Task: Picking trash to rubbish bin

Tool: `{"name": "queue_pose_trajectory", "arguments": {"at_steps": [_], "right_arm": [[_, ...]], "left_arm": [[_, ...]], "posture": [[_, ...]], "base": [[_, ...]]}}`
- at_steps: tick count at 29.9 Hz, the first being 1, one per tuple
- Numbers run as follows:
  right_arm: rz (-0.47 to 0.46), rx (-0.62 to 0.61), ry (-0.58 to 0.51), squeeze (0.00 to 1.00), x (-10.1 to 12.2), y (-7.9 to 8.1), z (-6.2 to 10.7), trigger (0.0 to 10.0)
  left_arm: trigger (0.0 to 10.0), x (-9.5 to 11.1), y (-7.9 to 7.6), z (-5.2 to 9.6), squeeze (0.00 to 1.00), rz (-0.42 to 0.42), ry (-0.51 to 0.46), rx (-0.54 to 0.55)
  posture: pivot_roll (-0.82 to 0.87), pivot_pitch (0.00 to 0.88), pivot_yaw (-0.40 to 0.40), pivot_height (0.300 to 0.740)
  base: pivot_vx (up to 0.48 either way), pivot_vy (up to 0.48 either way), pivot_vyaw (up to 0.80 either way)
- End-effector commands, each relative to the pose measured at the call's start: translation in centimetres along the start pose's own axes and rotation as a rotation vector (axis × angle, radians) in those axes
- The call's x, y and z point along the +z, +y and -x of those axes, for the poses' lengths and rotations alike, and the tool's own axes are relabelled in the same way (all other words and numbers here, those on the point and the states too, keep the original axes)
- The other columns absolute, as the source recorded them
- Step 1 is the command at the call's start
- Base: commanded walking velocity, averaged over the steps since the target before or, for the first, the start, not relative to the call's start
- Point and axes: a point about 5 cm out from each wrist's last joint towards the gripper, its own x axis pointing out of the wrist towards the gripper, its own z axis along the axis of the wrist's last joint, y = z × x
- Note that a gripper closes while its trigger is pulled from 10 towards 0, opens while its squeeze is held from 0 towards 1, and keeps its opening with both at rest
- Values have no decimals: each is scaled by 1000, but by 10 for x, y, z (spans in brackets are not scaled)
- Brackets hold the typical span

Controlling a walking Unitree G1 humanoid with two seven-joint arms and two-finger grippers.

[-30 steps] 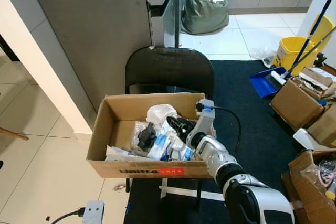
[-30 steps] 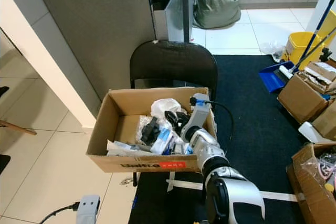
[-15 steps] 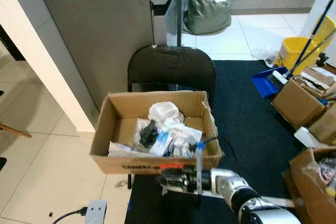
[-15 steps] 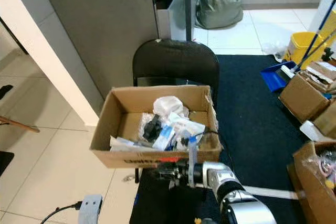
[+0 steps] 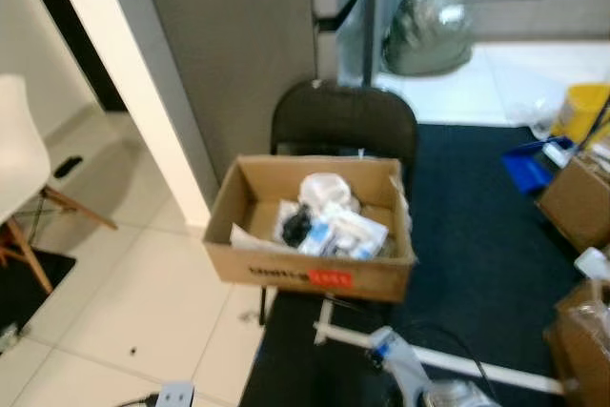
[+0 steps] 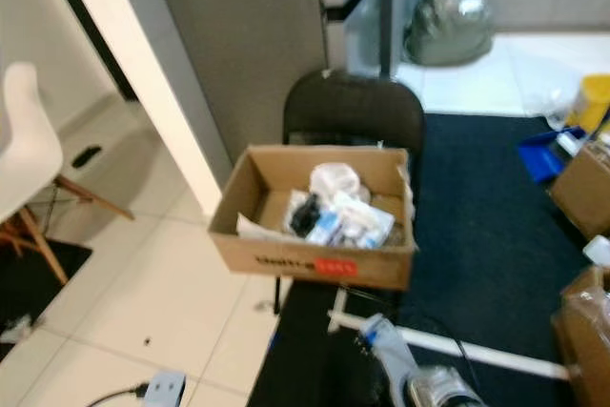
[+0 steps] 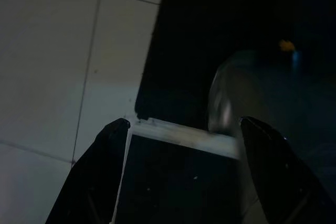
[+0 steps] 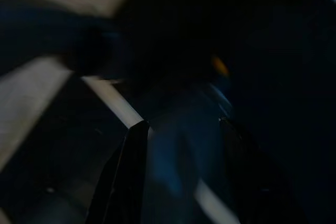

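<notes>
An open cardboard box [image 5: 307, 274] rests on the seat of a black chair [image 5: 343, 126] and holds the trash [image 5: 332, 224], a heap of white wrappers and dark bits. My right arm [image 5: 417, 384] hangs low at the picture's bottom edge, in front of the box and below it. In the dark, blurred right wrist view, my right gripper [image 8: 182, 124] has its fingers apart with nothing between them. My left gripper [image 7: 184, 123] is open over pale floor tiles and the dark rug's edge, empty.
A white chair [image 5: 19, 169] stands at the left on the tiles. A grey wall corner [image 5: 219, 64] rises behind the black chair. A green sack [image 5: 429, 30] and yellow bucket [image 5: 586, 107] stand on the tiles beyond the dark rug; a blue dustpan [image 5: 529, 164] and cardboard boxes [image 5: 577, 202] crowd the right, on the rug [image 5: 477, 235].
My right arm has come out of the box and dropped to the bottom of the picture. The camera has backed away and swung left, so the white chair now shows.
</notes>
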Motion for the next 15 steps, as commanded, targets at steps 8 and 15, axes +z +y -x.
{"name": "queue_pose_trajectory", "arguments": {"at_steps": [8,15], "right_arm": [[-27,-127,182,0,-57,16,-5,10000],[-60,-242,265,0,-89,12,2,10000]], "left_arm": [[10000,-1,3,1,0,-1,2,9],[10000,-2,1,1,0,-3,4,2]], "posture": [[8,18,110,740],[4,20,112,740]], "base": [[-398,0,0],[-399,0,0]]}}
